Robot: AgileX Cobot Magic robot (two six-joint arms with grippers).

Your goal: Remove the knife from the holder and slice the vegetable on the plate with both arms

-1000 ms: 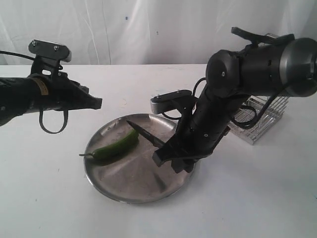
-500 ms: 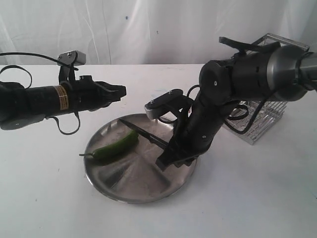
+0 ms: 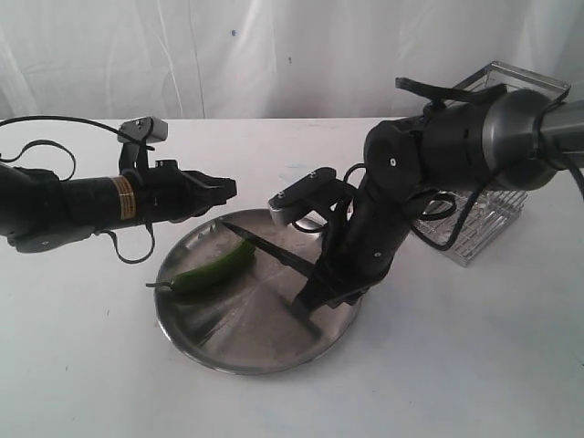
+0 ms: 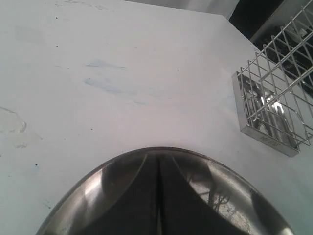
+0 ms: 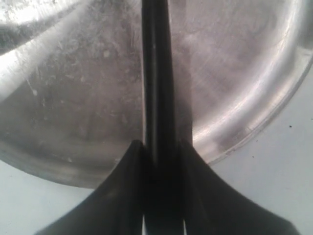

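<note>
- My right gripper is clenched on the knife by its black handle. The right wrist view shows both fingers pressed against the handle's sides.
- That gripper sits low over the plate, at about 4 o'clock on its rim.
- From my grip the blade runs toward 10 o'clock, tilted down across the plate.
- The vegetable lies on the plate's 9 o'clock side, stem end pointing to 8 o'clock.
- The blade crosses the vegetable's thick end; I cannot tell whether it touches.
- My left gripper is closed tight with nothing in it, and hangs above the plate's 11 o'clock rim.
- The holder stands on the table at 2 o'clock from the plate, behind my right arm.
</note>
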